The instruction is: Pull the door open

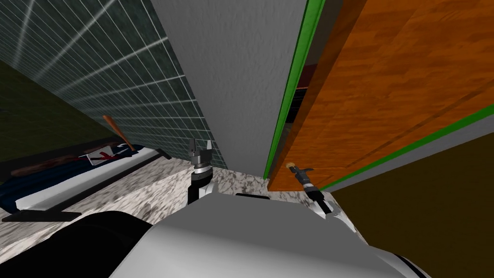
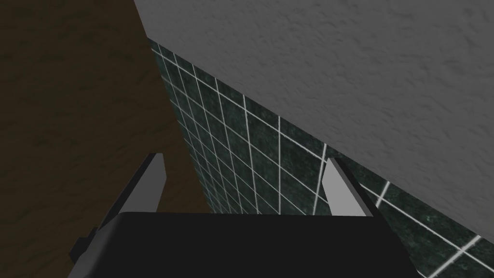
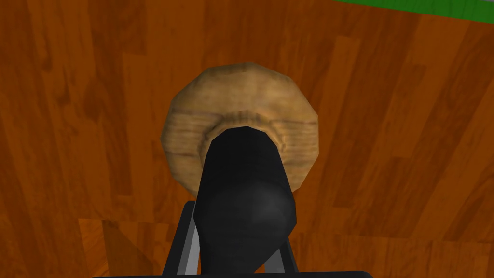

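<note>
Pinching the black handle (image 3: pixel 243 193) on its tan rosette (image 3: pixel 241 91) with the right jaws, on the orange door (image 1: pixel 386 96) standing ajar beside the green frame (image 1: pixel 289 96), left jaws standing spread by the grey wall (image 1: pixel 231 72).

The door (image 1: pixel 395 87) shows orange-brown plank wood grain, its round rosette (image 3: pixel 241 96) is paler banded wood, the lever (image 3: pixel 243 193) is smooth matt black, the wall (image 1: pixel 236 72) to its left looks like rough grey plaster, the tiles (image 1: pixel 120 82) are mottled dark green, and the floor (image 1: pixel 159 178) is speckled like stone.
</note>
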### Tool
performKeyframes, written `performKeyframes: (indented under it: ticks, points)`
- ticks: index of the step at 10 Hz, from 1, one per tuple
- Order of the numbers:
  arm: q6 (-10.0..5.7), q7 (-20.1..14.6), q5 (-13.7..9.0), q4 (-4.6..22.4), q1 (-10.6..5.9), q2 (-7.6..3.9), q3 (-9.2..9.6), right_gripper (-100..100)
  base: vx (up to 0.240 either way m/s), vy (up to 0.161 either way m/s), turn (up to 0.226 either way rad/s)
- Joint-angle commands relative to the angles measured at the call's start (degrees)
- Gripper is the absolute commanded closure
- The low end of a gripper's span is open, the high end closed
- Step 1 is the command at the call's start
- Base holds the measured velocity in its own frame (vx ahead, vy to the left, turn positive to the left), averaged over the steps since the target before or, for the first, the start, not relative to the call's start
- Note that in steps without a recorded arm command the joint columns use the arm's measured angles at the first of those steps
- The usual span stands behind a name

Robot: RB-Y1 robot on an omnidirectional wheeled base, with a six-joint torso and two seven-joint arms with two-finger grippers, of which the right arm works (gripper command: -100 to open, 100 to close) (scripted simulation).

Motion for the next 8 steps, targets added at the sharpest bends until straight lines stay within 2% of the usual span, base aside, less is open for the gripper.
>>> performKeyframes:
  ticks: [1, 3, 4, 6, 8]
  points:
    - [-1.48, -0.51, 0.34, 0.38, 0.62, -0.56, -0.04, 100, -0.135, -0.026, 0.130]
    - [-3.59, -1.24, 0.82, 0.91, 1.50, -1.37, -0.11, 100, -0.215, -0.113, 0.193]
    - [-3.59, -1.24, 0.82, 0.91, 1.50, -1.37, -0.11, 100, -0.123, -0.060, 0.032]
    - [-6.04, -2.09, 1.38, 1.53, 2.52, -2.30, -0.18, 100, -0.131, -0.064, 0.130]
    - [-7.23, -2.50, 1.65, 1.84, 3.02, -2.75, -0.21, 100, -0.155, -0.076, 0.108]
